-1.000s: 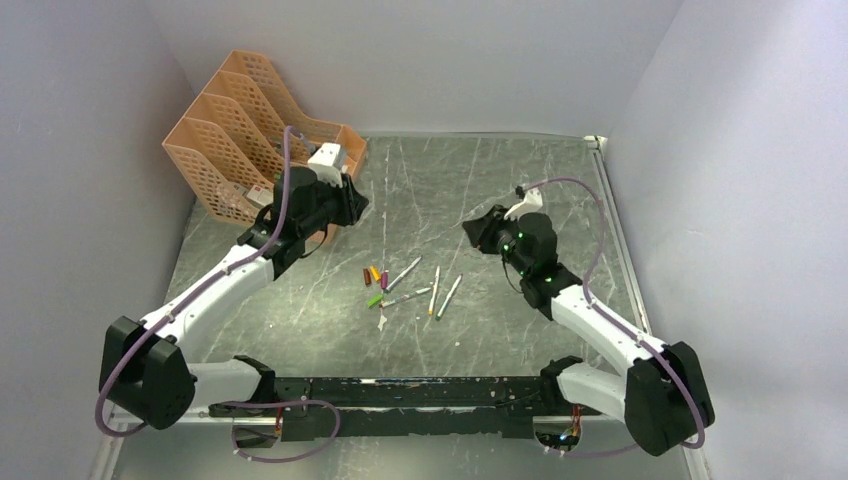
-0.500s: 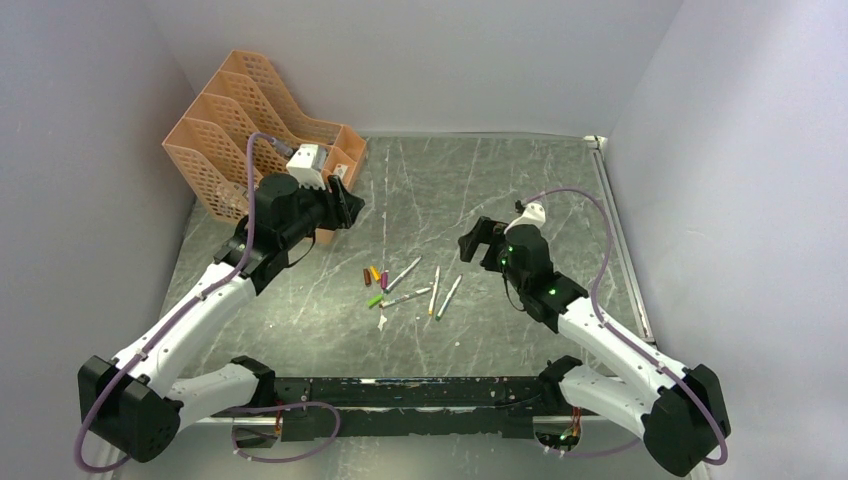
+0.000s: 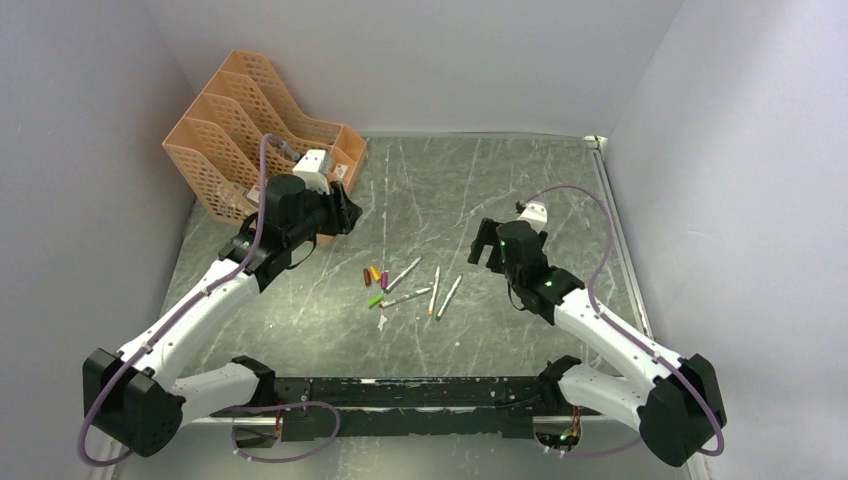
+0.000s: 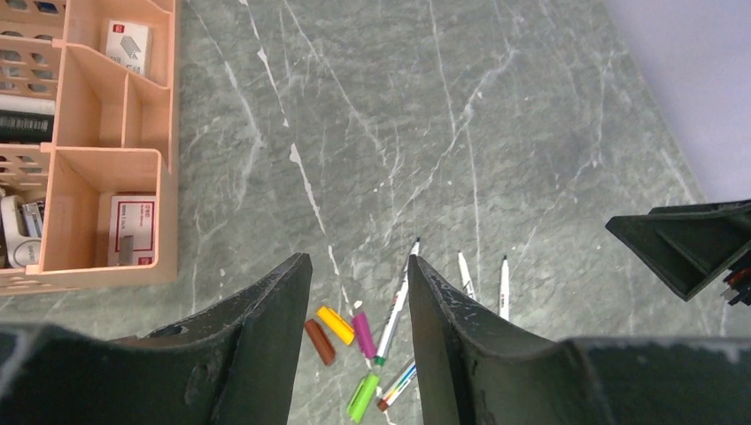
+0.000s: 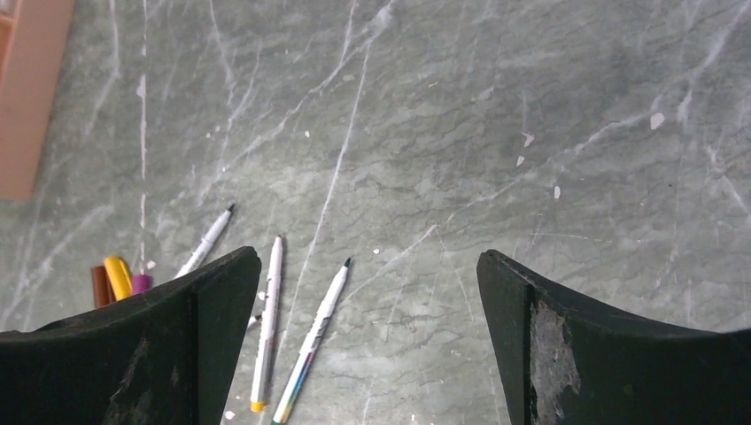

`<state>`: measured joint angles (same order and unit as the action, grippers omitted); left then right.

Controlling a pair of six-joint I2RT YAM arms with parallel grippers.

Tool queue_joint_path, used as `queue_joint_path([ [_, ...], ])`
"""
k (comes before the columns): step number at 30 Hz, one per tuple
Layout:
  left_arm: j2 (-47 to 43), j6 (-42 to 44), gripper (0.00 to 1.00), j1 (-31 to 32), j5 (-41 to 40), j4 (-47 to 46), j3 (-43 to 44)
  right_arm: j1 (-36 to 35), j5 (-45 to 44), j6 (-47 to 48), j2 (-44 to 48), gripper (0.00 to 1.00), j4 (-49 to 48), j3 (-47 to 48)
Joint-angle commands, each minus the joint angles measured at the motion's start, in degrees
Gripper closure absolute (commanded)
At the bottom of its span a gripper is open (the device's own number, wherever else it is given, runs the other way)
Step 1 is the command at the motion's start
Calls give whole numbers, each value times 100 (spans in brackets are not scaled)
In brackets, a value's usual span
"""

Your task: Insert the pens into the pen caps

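Several white pens (image 3: 434, 290) lie loose in the middle of the table, fanned out beside one another. Left of them sit the pen caps: brown (image 3: 367, 277), yellow (image 3: 375, 272), magenta (image 3: 384, 280) and green (image 3: 375, 299). In the left wrist view the caps (image 4: 336, 325) and one pen (image 4: 397, 305) show between the fingers of my left gripper (image 4: 359, 258), which hangs open and empty high above them. My right gripper (image 5: 367, 255) is wide open, empty, above the table right of two pens (image 5: 267, 319). My left gripper (image 3: 343, 208) is back left of the pile and my right gripper (image 3: 484, 243) is to its right.
An orange desk organizer (image 3: 250, 130) with small boxes in its compartments stands at the back left, close behind my left gripper. A metal rail (image 3: 620, 240) runs along the table's right edge. Grey walls enclose three sides.
Both grippers have opened, the right one widely. The right gripper has come slightly nearer and lower. The left wrist has turned and moved a little toward the front left. Pens and caps have not moved.
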<state>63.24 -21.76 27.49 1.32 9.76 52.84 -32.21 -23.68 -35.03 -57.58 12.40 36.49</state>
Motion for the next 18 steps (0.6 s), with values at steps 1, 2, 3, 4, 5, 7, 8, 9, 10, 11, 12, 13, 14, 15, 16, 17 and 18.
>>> queue_joint_path([
  [1,90,560,44,128,111,122,-206,-101,423,506,-340,8,-276,83],
  [2,112,593,44,225,138,93,-272,-202,530,586,-405,10,-356,62],
  [3,165,615,43,346,103,126,-316,-267,578,630,-459,14,-428,33],
  [4,219,634,43,458,75,169,-332,-320,613,627,-514,20,-479,19],
  [5,278,653,42,585,47,189,-358,-354,661,605,-577,28,-524,15],
  [7,377,607,41,799,-68,203,-421,-420,670,526,-706,45,-533,39],
  [8,415,578,41,916,-133,195,-463,-468,622,478,-772,55,-530,56],
  [9,451,556,41,965,-154,169,-505,-504,549,415,-855,63,-496,76],
  [10,478,518,41,1048,-194,138,-544,-513,488,304,-963,69,-411,126],
  [11,498,476,41,1082,-215,102,-590,-519,451,194,-1109,73,-279,197],
  [12,511,445,41,1114,-222,68,-620,-527,429,84,-1280,72,-120,295],
  [13,521,420,41,1149,-239,36,-646,-538,422,6,-1444,66,71,386],
  [14,530,406,41,1175,-283,23,-658,-578,388,-96,-1616,56,214,472],
  [15,541,390,40,1199,-347,18,-676,-614,338,-190,-1769,50,325,542],
  [16,554,379,40,1225,-406,25,-673,-669,293,-243,-1894,44,408,585],
  [17,556,375,40,1232,-469,30,-670,-748,219,-311,-1992,40,471,628],
  [18,552,374,40,1246,-535,49,-658,-812,128,-434,-2092,35,527,674],
])
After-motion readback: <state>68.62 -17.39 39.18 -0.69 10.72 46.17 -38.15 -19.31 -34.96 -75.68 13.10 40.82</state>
